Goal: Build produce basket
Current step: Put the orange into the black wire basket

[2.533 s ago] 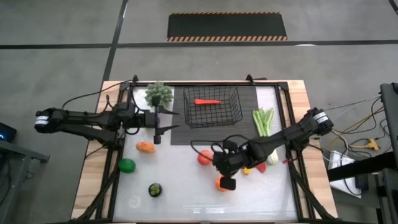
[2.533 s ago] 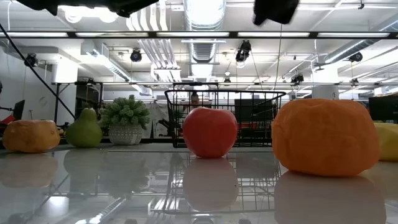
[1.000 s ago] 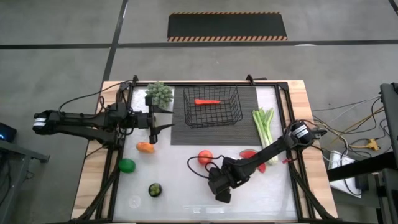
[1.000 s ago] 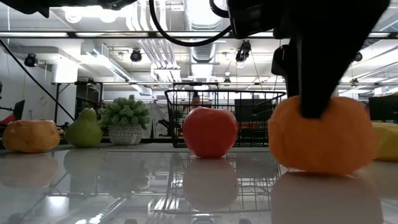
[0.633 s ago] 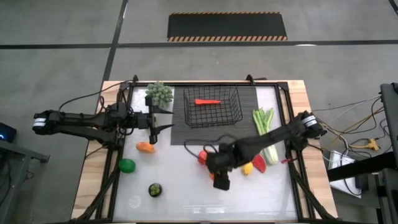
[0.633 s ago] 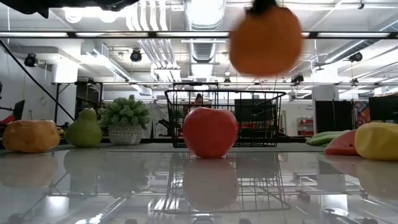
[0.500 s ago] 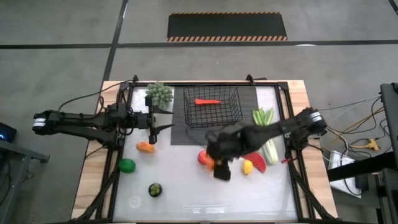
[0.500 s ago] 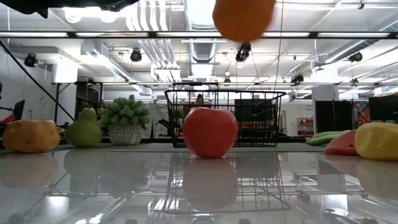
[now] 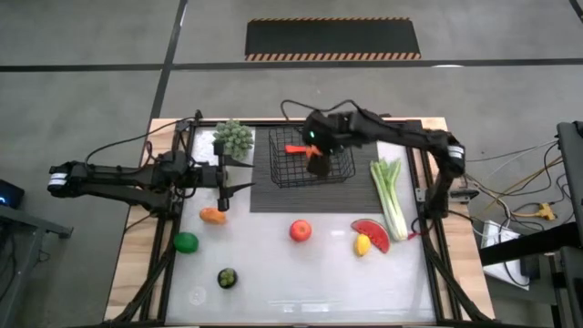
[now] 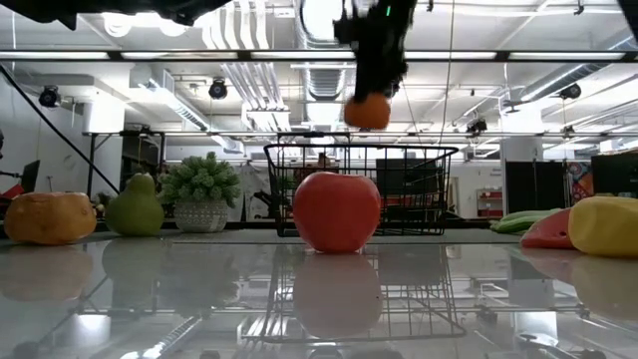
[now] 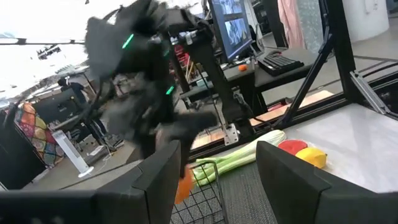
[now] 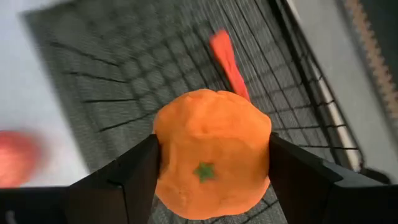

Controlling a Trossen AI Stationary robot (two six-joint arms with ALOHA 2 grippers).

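Between the right gripper's (image 12: 211,186) fingers sits the orange (image 12: 211,158), pinched on both flanks and hanging in the air over the basket (image 9: 311,158). Directly below the fingers lies the open mesh floor, and just beyond them the carrot (image 9: 298,148) rests inside the basket toward its back wall. To do this step well, the arm should probably descend until the orange is under the rim, aiming for bare mesh beside the carrot, not on top of it, and only then spread the fingers, since a round fruit dropped from height could bounce or roll against the wire. Farther off from these fingers, on the tabletop (image 9: 273,273), wait the red apple (image 9: 300,230), the lemon (image 9: 363,244), the watermelon slice (image 9: 373,232) and the celery (image 9: 392,193), with the green apple (image 9: 186,242) and a small green plant in a dark round pot (image 9: 226,277) farther again. The left gripper (image 9: 226,187) idles well apart, fingers about half open and holding nothing.
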